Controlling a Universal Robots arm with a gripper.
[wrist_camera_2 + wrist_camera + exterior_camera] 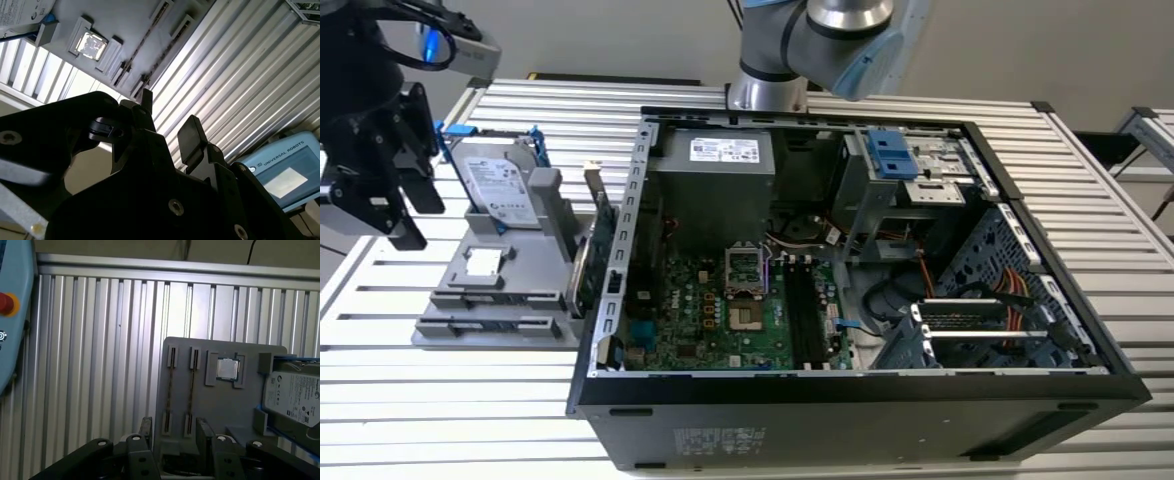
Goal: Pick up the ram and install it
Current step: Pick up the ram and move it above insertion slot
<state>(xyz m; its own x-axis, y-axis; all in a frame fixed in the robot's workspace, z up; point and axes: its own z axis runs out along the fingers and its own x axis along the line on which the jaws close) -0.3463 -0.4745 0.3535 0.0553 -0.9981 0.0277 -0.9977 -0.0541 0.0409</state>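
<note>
At the exterior view's left the gripper [400,200] hangs above the slatted table [400,400], its fingers [202,432] apart and empty. Just beside it sits the grey holder [494,290]. The ram [588,235], I think, is the thin dark stick standing on edge in each of the two long slots at the holder's front. The reach looks to be the step in hand. A grip would call for squaring up on that narrow edge.
</note>
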